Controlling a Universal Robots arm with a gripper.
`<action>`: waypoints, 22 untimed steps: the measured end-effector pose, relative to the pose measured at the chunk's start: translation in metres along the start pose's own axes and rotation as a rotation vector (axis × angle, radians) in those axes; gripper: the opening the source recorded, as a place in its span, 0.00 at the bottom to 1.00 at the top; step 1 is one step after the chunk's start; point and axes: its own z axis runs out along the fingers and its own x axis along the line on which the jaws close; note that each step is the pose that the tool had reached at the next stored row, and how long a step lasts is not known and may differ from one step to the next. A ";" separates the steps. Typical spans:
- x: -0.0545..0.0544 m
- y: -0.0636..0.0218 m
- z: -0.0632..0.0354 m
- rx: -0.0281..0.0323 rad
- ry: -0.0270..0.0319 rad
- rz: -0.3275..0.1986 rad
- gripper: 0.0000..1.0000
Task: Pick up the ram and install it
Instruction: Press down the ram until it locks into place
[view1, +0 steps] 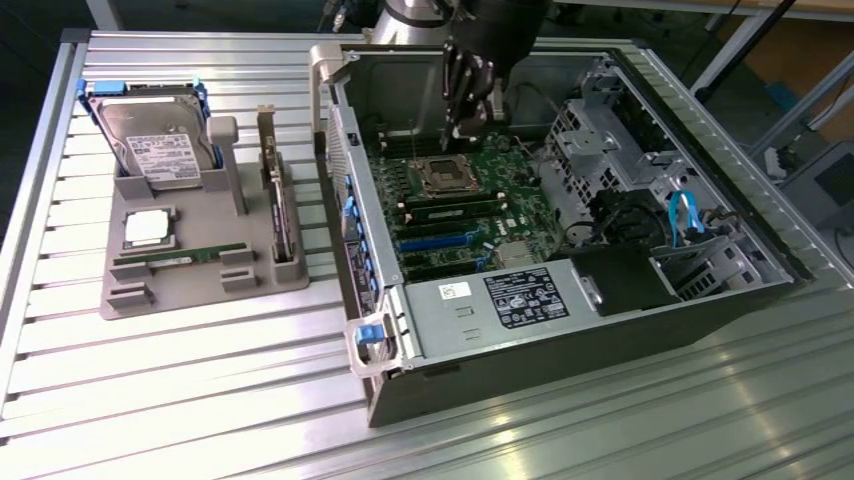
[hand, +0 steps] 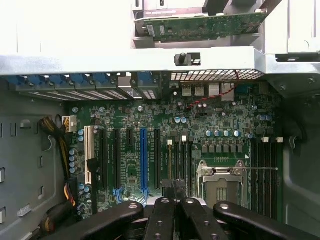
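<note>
Green ram (view1: 176, 258) lay uninstalled in its grey tray (view1: 134, 300) while the gripper (view1: 467, 128), fingers drawn together empty, hung over the motherboard (view1: 467, 215).

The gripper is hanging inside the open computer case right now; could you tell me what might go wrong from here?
1. The gripper hangs low over the motherboard, close to the open processor socket; a slight drop might damage the socket.
2. The ram lies in the gray holder outside the case; reaching it means clearing the case wall, which the arm could clip.
</note>
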 end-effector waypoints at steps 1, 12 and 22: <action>0.000 -0.0034 -0.0001 0.0001 -0.0001 0.000 0.10; 0.000 -0.0435 -0.0020 0.0001 -0.0001 0.000 0.10; 0.000 -0.0448 -0.0067 0.0006 -0.0001 0.000 0.10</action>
